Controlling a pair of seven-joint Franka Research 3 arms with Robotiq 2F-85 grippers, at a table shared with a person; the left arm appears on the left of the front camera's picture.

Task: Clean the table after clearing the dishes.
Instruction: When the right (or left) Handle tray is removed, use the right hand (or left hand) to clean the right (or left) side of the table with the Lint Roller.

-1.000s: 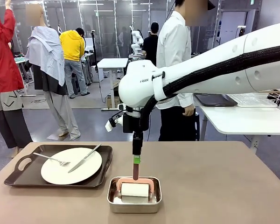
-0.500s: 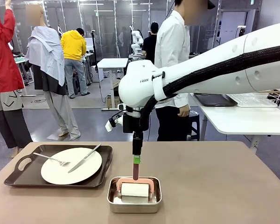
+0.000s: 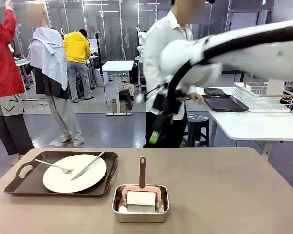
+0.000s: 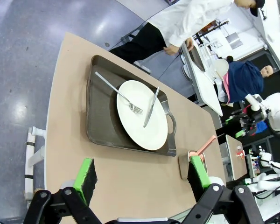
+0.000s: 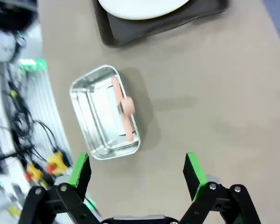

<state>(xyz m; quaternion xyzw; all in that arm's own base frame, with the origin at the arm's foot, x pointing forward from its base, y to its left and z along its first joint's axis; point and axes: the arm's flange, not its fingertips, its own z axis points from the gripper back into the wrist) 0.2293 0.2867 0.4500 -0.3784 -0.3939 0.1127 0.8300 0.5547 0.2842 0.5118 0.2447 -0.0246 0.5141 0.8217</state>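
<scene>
On the brown table [image 3: 224,185], at the left, a white plate [image 3: 74,173] with a fork [image 3: 53,166] and a knife [image 3: 89,165] lies on a dark tray [image 3: 19,181]. A pink-handled roller [image 3: 140,197] rests in a small steel tray [image 3: 140,218], its handle upright and free. My right gripper [image 3: 155,134], blurred, hangs well above and behind it. The right wrist view shows the right gripper [image 5: 136,170] open and empty over bare tabletop, the steel tray [image 5: 91,140] beyond it. My left gripper [image 4: 142,172] is open and empty, held high with the plate [image 4: 142,114] ahead of it.
A person in a white shirt [image 3: 161,48] stands just behind the table's far edge, a hand at a white side table [image 3: 254,126]. That side table carries a wire rack [image 3: 263,95] and a dark tray [image 3: 224,103]. Other people stand farther back.
My right gripper has let go of the roller's handle and swung quickly up and to the right. The roller stays in the steel tray. The person has shifted left.
</scene>
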